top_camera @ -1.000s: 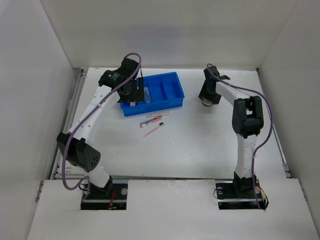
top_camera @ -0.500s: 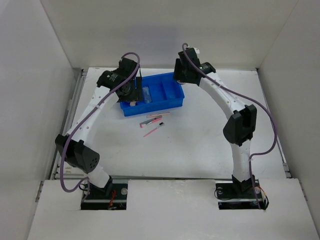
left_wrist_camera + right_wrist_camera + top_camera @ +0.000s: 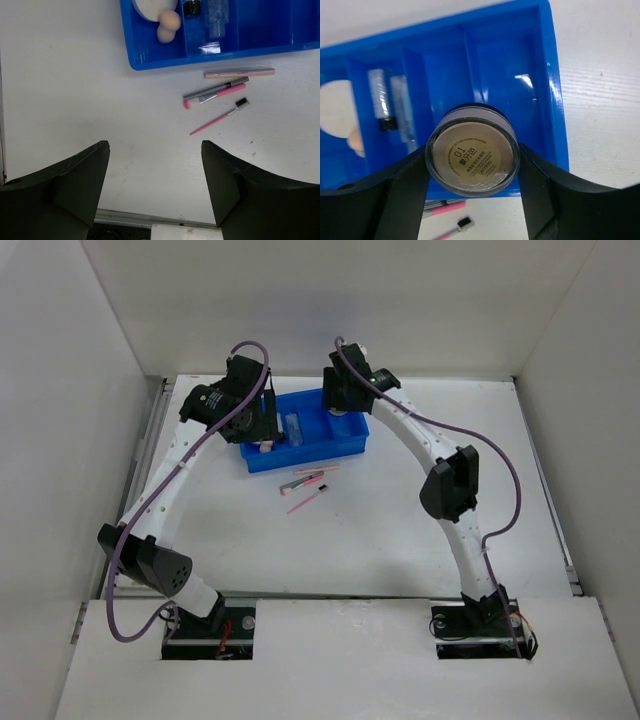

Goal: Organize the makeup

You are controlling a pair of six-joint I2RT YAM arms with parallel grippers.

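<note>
My right gripper (image 3: pixel 472 160) is shut on a small round compact (image 3: pixel 472 154) of beige powder and holds it over the right compartment of the blue tray (image 3: pixel 555 90). In the top view it (image 3: pixel 343 408) hangs over the tray's right end (image 3: pixel 355 438). My left gripper (image 3: pixel 155 185) is open and empty above bare table, near the tray's left end (image 3: pixel 258 420). The tray holds a round beige puff (image 3: pixel 152 7), a peach egg-shaped sponge (image 3: pixel 167 26), a black-silver tube (image 3: pixel 191 7) and a clear small bottle (image 3: pixel 216 20). Thin pink sticks (image 3: pixel 220 92) lie in front of the tray.
White walls close the table (image 3: pixel 400 520) on the left, back and right. A metal rail (image 3: pixel 145 440) runs along the left edge. Both arm bases (image 3: pixel 210 625) sit at the near edge.
My right arm has swung left from the table's right side to over the tray, carrying the compact. My left gripper has barely moved.
</note>
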